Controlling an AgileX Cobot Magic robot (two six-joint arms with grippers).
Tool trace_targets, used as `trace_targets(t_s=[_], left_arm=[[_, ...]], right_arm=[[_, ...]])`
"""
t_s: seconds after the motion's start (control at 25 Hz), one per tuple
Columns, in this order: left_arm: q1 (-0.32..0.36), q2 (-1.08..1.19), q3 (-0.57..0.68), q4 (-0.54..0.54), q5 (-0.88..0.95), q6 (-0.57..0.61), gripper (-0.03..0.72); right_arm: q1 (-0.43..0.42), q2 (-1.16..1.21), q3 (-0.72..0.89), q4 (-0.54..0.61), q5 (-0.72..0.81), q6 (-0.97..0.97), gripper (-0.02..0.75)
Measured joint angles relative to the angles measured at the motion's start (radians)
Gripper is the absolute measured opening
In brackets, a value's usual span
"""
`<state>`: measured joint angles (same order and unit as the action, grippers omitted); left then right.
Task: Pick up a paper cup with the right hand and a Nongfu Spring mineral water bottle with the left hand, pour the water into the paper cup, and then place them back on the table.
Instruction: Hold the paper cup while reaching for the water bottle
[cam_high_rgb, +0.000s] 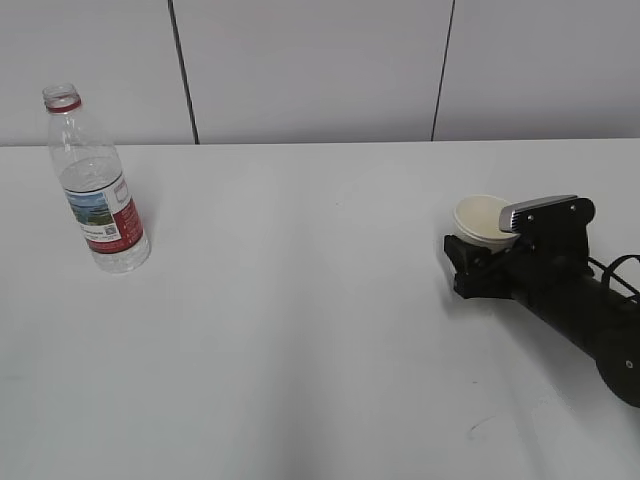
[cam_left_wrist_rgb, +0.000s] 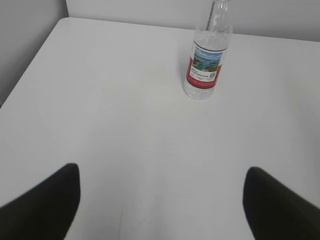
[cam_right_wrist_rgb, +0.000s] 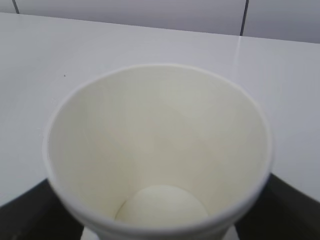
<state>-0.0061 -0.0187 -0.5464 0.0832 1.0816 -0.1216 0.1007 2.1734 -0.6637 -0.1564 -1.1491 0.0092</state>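
Nongfu Spring mineral water bottle (cam_high_rgb: 97, 185): clear ribbed plastic, glossy; red plastic neck ring; printed label, slight sheen. Paper cup (cam_high_rgb: 484, 220), far right of bottle: matt white paper, rolled rim, smooth cream inside. Right hand (cam_high_rgb: 466, 262) around cup: matt black casing, brushed grey metal-look plate. Table (cam_high_rgb: 320, 330) under bottle: smooth white, matt, faint sheen.
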Motion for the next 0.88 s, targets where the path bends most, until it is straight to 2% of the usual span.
trace_targets(t_s=[0.28,0.64,0.88], left_arm=[[0.000,0.000,0.000,0.000,0.000,0.000,0.592],[0.000,0.000,0.000,0.000,0.000,0.000,0.592],[0.000,0.000,0.000,0.000,0.000,0.000,0.592]], right_arm=[[0.000,0.000,0.000,0.000,0.000,0.000,0.501],[0.000,0.000,0.000,-0.004,0.000,0.000,0.493],[0.000,-0.002,0.000,-0.052,0.000,-0.015,0.492]])
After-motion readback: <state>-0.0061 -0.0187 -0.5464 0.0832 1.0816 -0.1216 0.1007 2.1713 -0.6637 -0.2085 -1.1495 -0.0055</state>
